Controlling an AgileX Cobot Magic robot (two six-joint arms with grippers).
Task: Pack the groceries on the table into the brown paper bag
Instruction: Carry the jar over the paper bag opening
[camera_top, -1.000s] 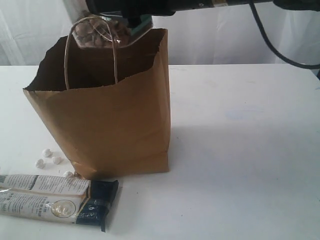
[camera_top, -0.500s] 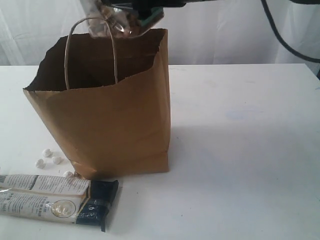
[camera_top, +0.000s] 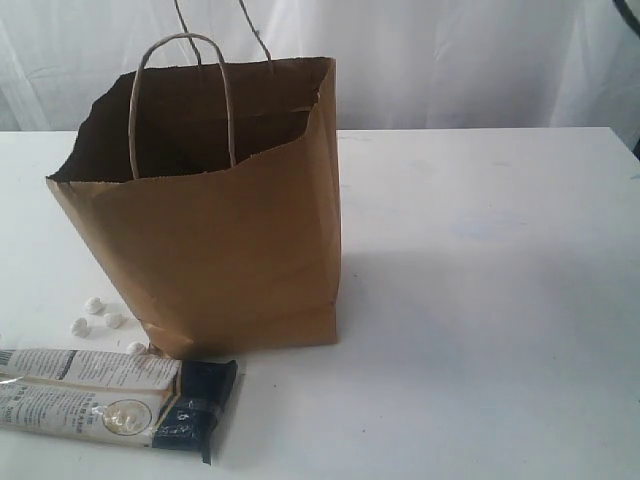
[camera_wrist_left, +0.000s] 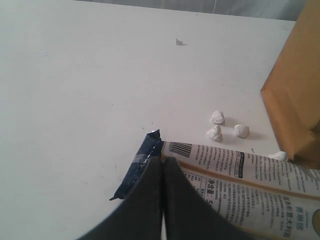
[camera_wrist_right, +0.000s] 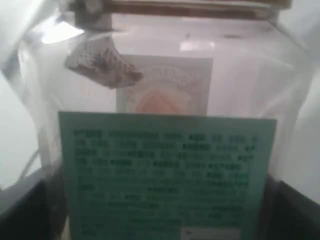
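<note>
On a white table (camera_top: 500, 300) before pale curtains (camera_top: 450, 60), the brown paper bag (camera_top: 230, 250) stands by the twin packet (camera_top: 100, 395); the left gripper (camera_wrist_left: 162, 165) is pinched closed, the right gripper (camera_wrist_right: 160, 205) clasps a clear jar (camera_wrist_right: 165, 100).

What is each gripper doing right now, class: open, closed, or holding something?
Left gripper: closed, nothing held between its jaws.
Right gripper: closed on the clear jar.
</note>
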